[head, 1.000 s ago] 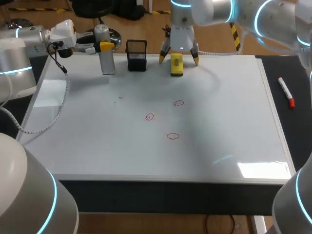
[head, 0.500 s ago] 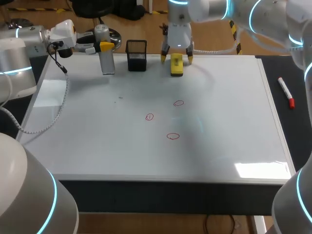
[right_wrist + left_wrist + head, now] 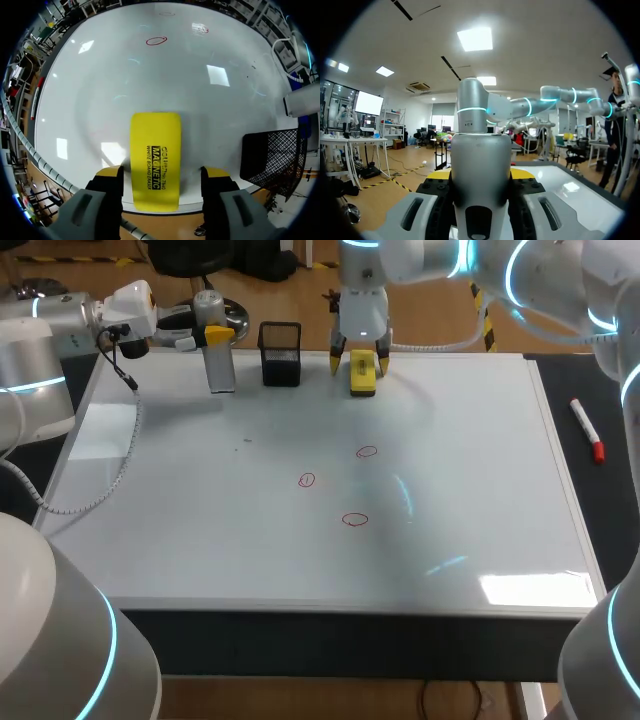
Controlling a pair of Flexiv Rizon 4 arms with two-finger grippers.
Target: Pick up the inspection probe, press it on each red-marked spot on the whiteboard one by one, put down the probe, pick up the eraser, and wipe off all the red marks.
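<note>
Yellow rectangular block eraser (image 3: 362, 372) lies flat at the far edge of the white glossy whiteboard (image 3: 480, 490), approx mid-edge. Right end effector (image 3: 360, 365) straddles it: fingers open, one each side, no contact that I can see, nothing held.

Risks from here:
- In the wrist view the eraser (image 3: 155, 160) sits nearer one finger than the other. On closing, that finger hits first and could skew it or shove it sideways.
- It's right on the far edge, so a bad nudge could tip it off the board.
- Tips too low could scrape the board. Too high gives a shallow grip that could slip under wipe pressure.
- Black mesh cup (image 3: 280, 355) is just beside it. Sideways drift could clip it.
- Three red ring marks (image 3: 355, 520) sit mid-board, apart from each other. One pass prob won't catch all, and a tilted eraser could leave residue.

Left end effector (image 3: 205, 337) looks closed on the grey cylindrical probe (image 3: 215, 360), upright near the far-left corner. It's off the wipe path, low risk imo.
</note>
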